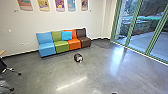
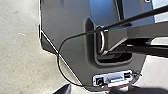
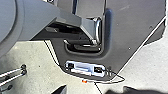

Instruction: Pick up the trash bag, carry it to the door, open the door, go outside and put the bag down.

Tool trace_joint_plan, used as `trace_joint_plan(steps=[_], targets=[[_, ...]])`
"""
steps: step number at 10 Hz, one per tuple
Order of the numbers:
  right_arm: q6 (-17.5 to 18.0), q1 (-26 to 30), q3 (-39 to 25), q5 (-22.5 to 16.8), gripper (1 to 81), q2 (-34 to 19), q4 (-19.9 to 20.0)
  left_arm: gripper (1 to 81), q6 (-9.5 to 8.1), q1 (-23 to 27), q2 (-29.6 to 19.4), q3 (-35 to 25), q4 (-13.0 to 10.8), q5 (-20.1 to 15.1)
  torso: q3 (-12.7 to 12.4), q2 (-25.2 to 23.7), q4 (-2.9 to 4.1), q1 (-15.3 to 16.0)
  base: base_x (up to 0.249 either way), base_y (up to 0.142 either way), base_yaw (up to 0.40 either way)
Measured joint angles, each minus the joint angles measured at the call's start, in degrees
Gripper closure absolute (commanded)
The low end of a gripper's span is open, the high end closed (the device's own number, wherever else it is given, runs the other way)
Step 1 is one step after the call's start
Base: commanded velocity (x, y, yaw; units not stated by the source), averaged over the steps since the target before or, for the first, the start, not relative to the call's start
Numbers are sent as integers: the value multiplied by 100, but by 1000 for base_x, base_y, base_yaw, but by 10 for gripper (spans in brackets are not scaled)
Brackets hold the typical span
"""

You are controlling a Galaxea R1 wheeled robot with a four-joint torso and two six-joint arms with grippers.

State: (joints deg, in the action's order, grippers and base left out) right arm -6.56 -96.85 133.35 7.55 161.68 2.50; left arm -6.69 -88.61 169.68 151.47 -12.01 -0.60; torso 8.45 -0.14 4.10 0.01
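Now the likely trash bag [image 1: 78,58] sits mid-frame on the floor [image 1: 100,72], well ahead of left gripper [image 2: 89,88] and right gripper [image 3: 88,89]; which is nearer, or clenched, I can't tell.

Polished concrete floor [image 1: 100,75], grey, smooth and glossy, with bright streaks of reflected light. White wall [image 1: 15,25], smooth and matt. Modular chairs [image 1: 47,48] with smooth covers that look like vinyl. Clear, reflective glass panels [image 1: 147,22] in green frames [image 1: 133,23] that look like painted metal. Tabletop edge [image 1: 2,52] like pale wood. Robot's base plate [image 2: 68,25]: dark, smooth, satin plastic by its look. Thin cable [image 2: 58,57], smooth and rubbery.
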Motion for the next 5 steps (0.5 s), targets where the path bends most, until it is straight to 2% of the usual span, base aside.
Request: trace_joint_plan(steps=[5], targets=[[0, 5, 46, 6, 10, 6, -2, 10, 0, 2, 0, -1, 0, 5, 0, 0, 0, 2, 176, 0, 0]])
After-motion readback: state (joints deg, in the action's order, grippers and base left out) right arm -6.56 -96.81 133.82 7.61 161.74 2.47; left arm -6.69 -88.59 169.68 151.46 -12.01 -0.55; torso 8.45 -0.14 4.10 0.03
